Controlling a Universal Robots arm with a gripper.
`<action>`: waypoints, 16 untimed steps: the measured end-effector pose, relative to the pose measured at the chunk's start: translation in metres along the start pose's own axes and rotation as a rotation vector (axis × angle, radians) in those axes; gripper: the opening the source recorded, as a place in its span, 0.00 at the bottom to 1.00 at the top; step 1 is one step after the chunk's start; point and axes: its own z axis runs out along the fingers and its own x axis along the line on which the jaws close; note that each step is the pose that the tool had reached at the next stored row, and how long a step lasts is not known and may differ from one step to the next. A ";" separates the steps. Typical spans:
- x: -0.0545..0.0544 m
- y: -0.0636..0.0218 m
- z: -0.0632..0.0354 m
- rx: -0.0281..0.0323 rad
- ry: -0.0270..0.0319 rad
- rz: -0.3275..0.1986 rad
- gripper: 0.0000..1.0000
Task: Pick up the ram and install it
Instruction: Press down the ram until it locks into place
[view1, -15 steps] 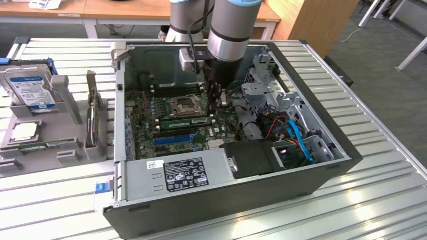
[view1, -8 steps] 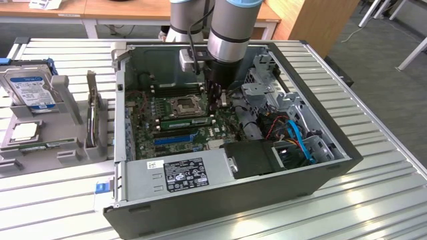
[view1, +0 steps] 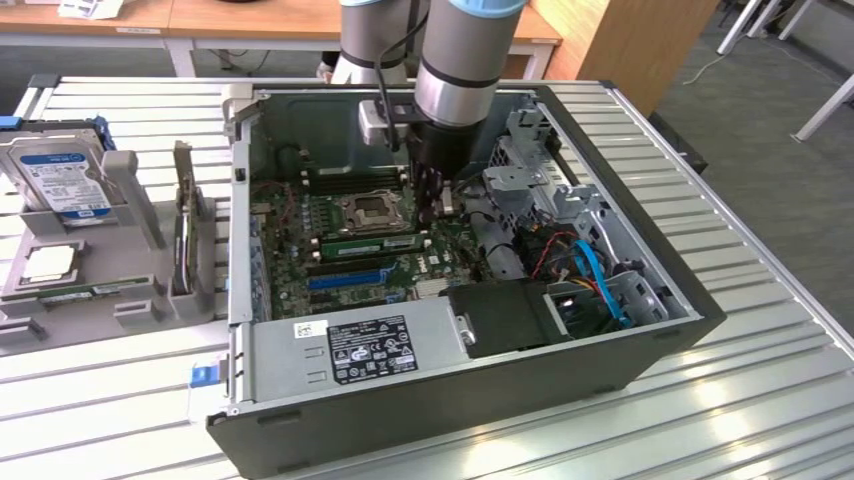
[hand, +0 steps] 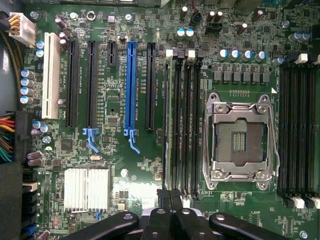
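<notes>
While the pincer (hand: 172, 212) is pressed together, the ram (hand: 166, 120) is seated in a memory slot beside the CPU socket (hand: 240, 142). The pincer is held just above the ram's end.

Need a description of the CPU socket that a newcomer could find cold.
Look inside the open computer case on the slatted table, at the green motherboard. The CPU socket sits between two banks of memory slots. It is the only square, silver-framed recess; its neighbours are long, narrow black strips.
</notes>
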 end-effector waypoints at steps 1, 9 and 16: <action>0.000 0.0000 0.0004 0.0000 0.0000 0.000 0.10; 0.000 -0.0001 0.0030 0.0000 0.0012 0.000 0.10; 0.000 -0.0001 0.0043 0.0000 0.0012 0.000 0.10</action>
